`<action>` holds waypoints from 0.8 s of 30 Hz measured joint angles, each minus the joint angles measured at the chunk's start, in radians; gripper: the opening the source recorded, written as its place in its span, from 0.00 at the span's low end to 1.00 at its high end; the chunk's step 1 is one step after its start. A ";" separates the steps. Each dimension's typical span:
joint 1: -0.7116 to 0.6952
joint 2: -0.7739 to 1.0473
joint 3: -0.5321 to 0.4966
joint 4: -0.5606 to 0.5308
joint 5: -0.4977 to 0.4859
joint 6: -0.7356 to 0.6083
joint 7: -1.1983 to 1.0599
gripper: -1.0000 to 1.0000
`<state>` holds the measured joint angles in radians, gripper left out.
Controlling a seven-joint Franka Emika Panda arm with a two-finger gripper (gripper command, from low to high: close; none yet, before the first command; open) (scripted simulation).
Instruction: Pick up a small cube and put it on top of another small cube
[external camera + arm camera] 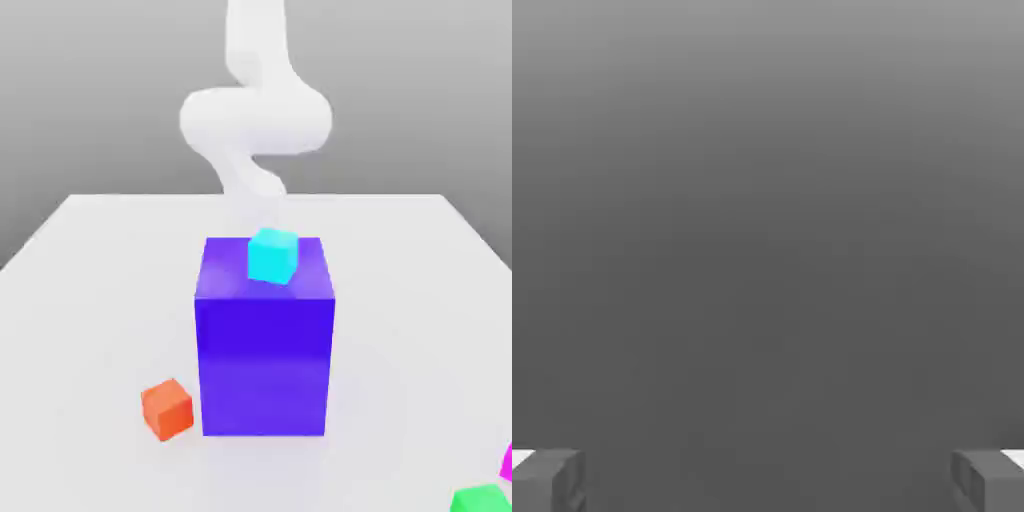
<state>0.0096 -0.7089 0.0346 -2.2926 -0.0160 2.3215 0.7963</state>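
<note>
Cube [273, 256], cyan, small: on the flat top of the block, right of its centre in the exterior view, turned at an angle. Block [265, 365], deep blue-violet, tall and box-shaped, smooth and faintly glossy, upright on the table [400, 330]. Second small cube [167, 409], orange, plain-faced: on the table just beside the block, towards the exterior view's left, set askew. Third small cube [481, 499], green, and a magenta piece [508, 463]: near each other at the exterior view's lower right, both cut by the frame. Table: pale, smooth. Arm [255, 120]: white, rounded, beyond the block. Gripper [768, 482]: released, fingers wide apart, nothing between them.
</note>
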 joint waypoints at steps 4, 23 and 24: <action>0.017 0.150 0.058 0.012 -0.030 0.036 -0.003 0.50; 0.181 0.840 0.255 0.069 -0.220 0.196 0.018 0.50; 0.190 0.876 0.261 0.072 -0.227 0.205 0.018 0.50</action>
<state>0.2000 0.1671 0.2955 -2.2208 -0.2433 2.5264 0.8143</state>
